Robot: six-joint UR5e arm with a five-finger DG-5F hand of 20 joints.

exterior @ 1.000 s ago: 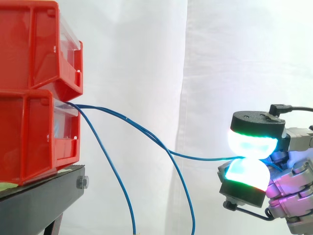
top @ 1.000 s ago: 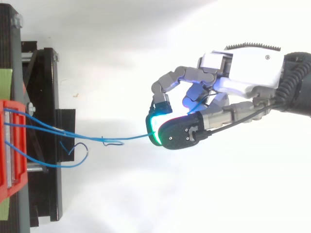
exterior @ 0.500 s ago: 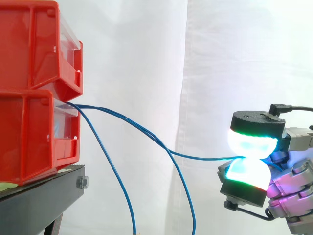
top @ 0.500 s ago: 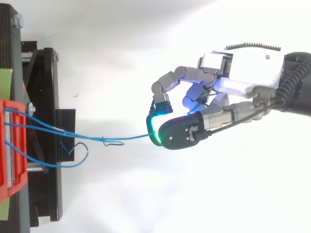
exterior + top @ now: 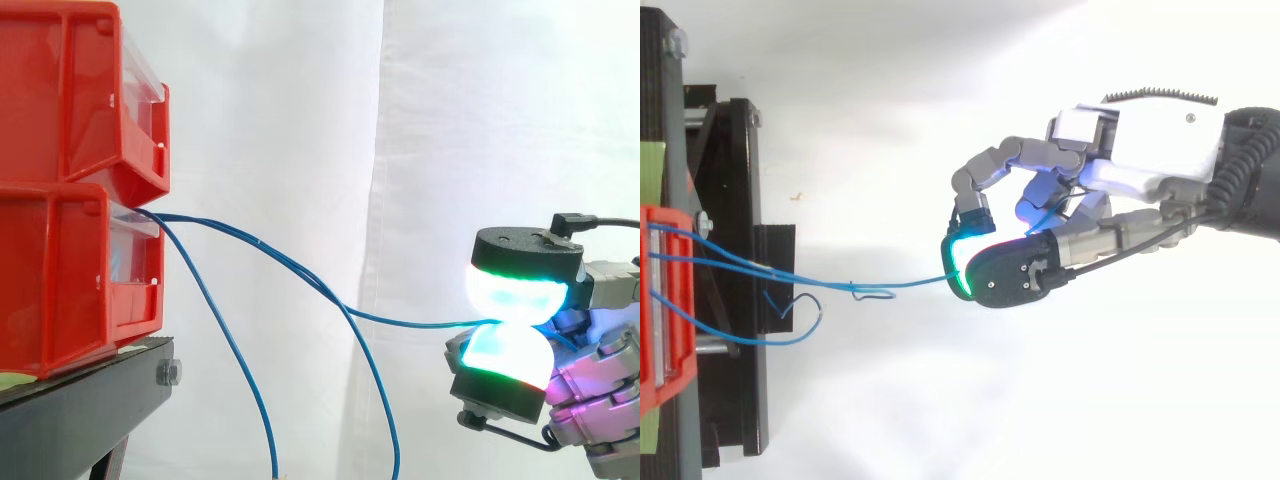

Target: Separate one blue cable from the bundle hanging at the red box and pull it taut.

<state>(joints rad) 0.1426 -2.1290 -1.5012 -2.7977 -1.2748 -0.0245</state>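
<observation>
One blue cable was pinched between the hand's glowing pads at four o'clock in the side view. It sagged from the red box at nine o'clock, while two other strands hung toward six. From above, the hand sat at three o'clock, and the blue cable ran to the red box at nine. Nothing had shifted over the last second. The cable was separated but, I judged, not yet taut.

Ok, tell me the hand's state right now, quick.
The hand is shut on the blue cable, pinched between its fingers.
</observation>
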